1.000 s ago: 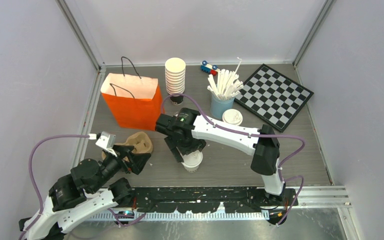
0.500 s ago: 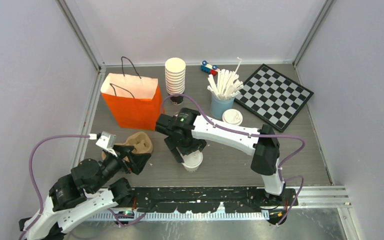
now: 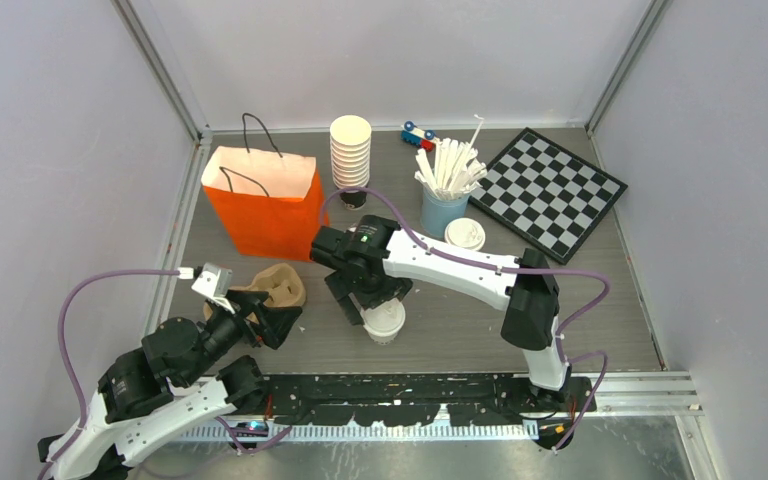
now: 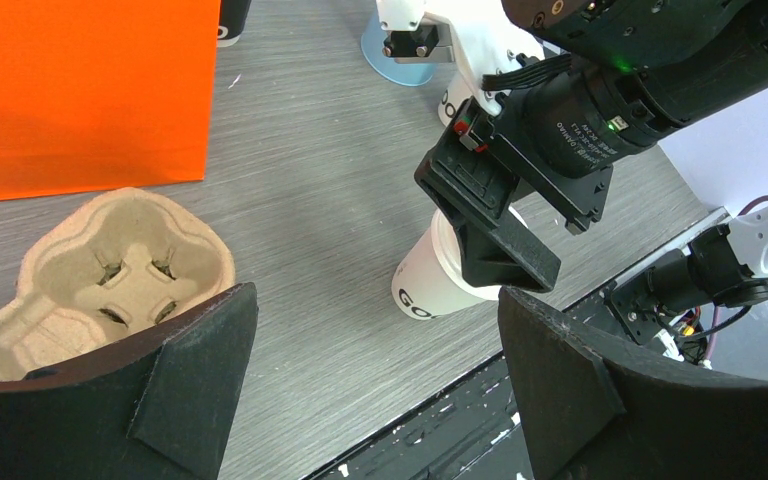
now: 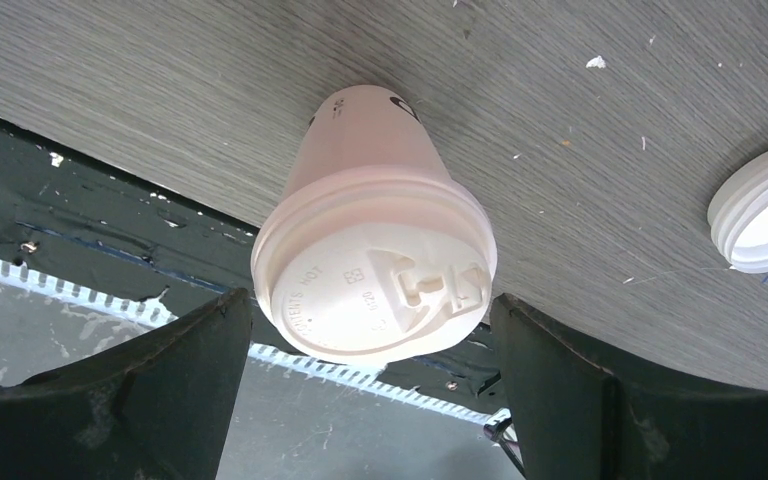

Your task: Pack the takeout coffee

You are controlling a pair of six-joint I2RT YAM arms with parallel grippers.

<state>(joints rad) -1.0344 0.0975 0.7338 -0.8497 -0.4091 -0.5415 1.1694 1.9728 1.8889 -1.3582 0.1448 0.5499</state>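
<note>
While the lidded coffee cup [image 5: 375, 270] stands at lower centre of the bench [image 3: 460, 320], right gripper [image 5: 372, 335] jaws straddle it, wide, not touching. Risk: off-centre closing tips it. Left gripper [image 4: 375, 400] jaws agape, empty, beside the pulp cup carrier [image 4: 120, 260].

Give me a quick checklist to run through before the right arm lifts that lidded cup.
1. right gripper straddling the near cup, one finger each side of its lid: ok.
2. Grip closed on the cup: not ok, jaws open.
3. Lid seated on it: ok.
4. cardboard carrier well free: ok for the one in view; the other is partly hidden.
5. left gripper out of the way: ok, open, holding nothing, by the carrier.
6. orange bag upright, mouth open: ok.
</note>
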